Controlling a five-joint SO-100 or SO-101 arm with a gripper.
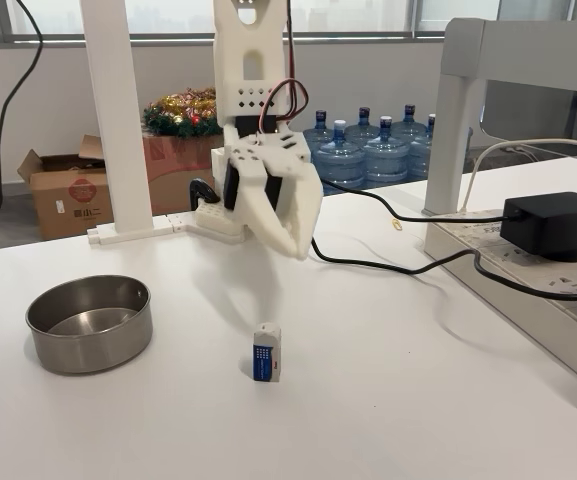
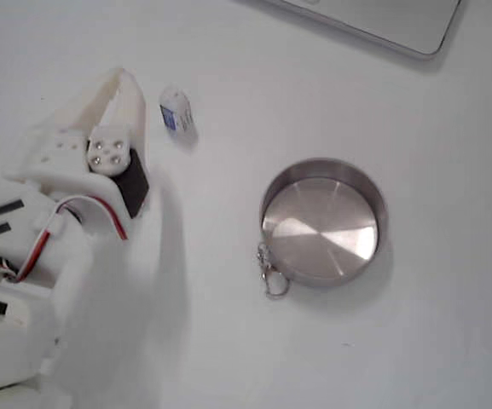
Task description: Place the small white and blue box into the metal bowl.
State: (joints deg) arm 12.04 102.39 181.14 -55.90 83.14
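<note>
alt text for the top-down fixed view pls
A white robot arm's gripper hovers beside a small white and blue box on a white table. An empty metal bowl sits apart to the right, a small keychain at its rim.

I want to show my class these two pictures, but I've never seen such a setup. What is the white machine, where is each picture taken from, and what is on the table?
The white machine is a small robot arm; its end effector, two plastic fingers, hangs above the table holding nothing. One fixed view looks across the table from the front; the other looks down from above. On the table stand a small white and blue box, upright, and an empty metal bowl, apart from each other. From above, the box sits just beyond the fingertips, and a small keychain lies against the bowl's rim. Black cables and a power adapter lie behind.
</note>
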